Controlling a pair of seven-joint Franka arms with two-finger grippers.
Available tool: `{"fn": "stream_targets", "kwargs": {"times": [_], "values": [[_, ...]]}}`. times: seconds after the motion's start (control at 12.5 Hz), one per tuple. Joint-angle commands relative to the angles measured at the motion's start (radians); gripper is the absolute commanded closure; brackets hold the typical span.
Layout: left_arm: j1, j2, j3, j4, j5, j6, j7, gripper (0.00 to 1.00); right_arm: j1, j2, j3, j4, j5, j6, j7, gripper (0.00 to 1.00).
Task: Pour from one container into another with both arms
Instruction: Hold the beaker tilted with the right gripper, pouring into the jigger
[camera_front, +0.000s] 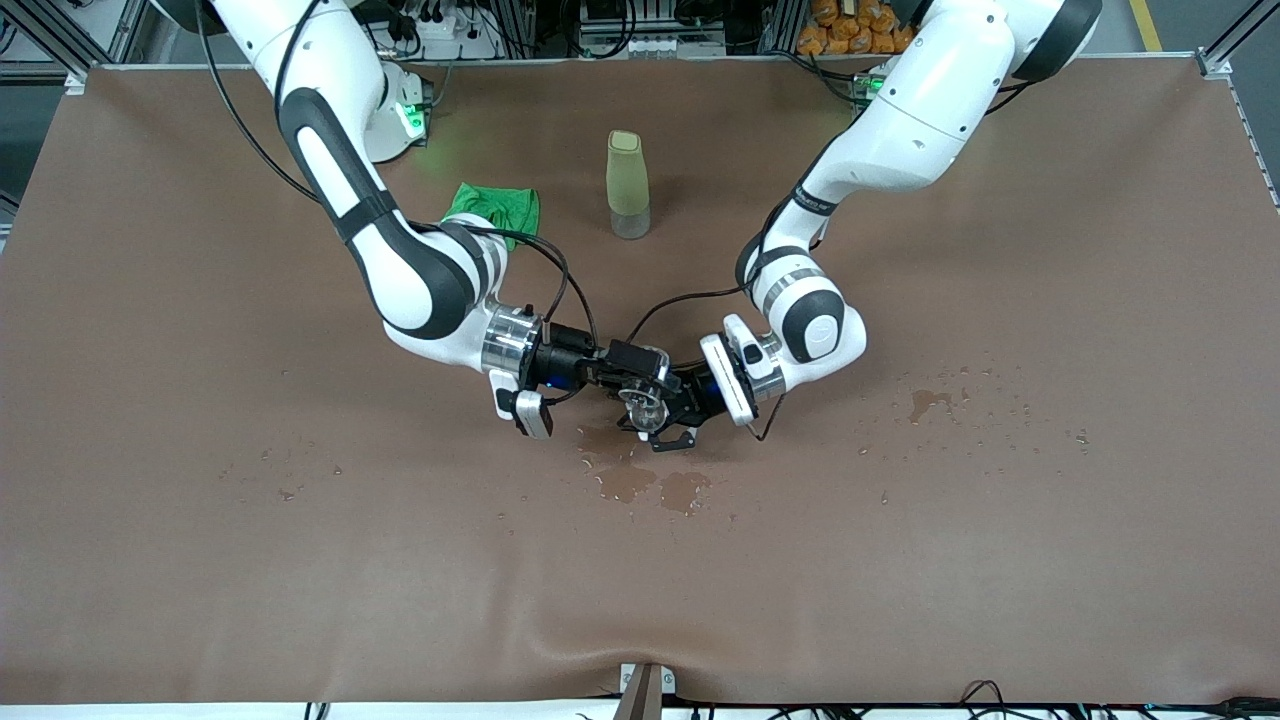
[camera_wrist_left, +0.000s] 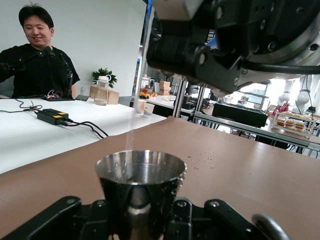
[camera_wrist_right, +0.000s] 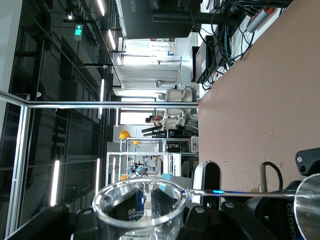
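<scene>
Pour under way above the wet patch on the worktop (camera_front: 200, 560).

Right tool (camera_front: 632, 385) clenched on a clear cup (camera_wrist_right: 141, 210), tipped sideways; thin stream (camera_wrist_right: 240, 193) ran into the steel cup (camera_wrist_left: 141, 181) gripped upright by the left tool (camera_front: 672, 420). Already puddles (camera_front: 650, 487) beneath. Likely risk: stream missing the narrow rim through slight misalignment, adding spill. Green cloth (camera_front: 495, 208) and tall bottle (camera_front: 628, 185) farther from the front camera.

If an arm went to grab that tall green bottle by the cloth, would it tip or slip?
The tall green bottle looks apt to tip: it stands upright, tall over a narrow base. Its smooth sides suggest it may slip in a loose grip. Only the clear bottom band seems to hold anything, so it is probably light. The green cloth beside it would not steady it.
</scene>
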Motion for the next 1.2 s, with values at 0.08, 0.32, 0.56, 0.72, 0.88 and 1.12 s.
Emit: {"fn": "stream_targets", "kwargs": {"times": [0.08, 0.32, 0.56, 0.72, 0.88, 1.12], "values": [[-0.015, 0.012, 0.006, 0.025, -0.04, 0.014, 0.024, 1.0, 0.008, 0.003, 0.001, 0.016, 0.069, 0.005, 0.008, 1.0], [-0.015, 0.012, 0.006, 0.025, -0.04, 0.014, 0.024, 1.0, 0.009, 0.003, 0.003, 0.016, 0.072, 0.005, 0.011, 1.0], [-0.015, 0.011, 0.006, 0.025, -0.04, 0.014, 0.024, 1.0, 0.014, 0.003, 0.001, 0.016, 0.109, 0.0, 0.008, 1.0], [-0.015, 0.011, 0.006, 0.025, -0.04, 0.014, 0.024, 1.0, 0.016, 0.003, 0.003, 0.016, 0.113, 0.0, 0.008, 1.0], [-0.015, 0.011, 0.006, 0.025, -0.04, 0.014, 0.024, 1.0, 0.016, 0.005, 0.001, 0.016, 0.113, -0.002, 0.011, 1.0], [-0.015, 0.011, 0.006, 0.025, -0.04, 0.014, 0.024, 1.0, 0.017, 0.006, 0.003, 0.016, 0.144, -0.003, 0.011, 1.0]]}}
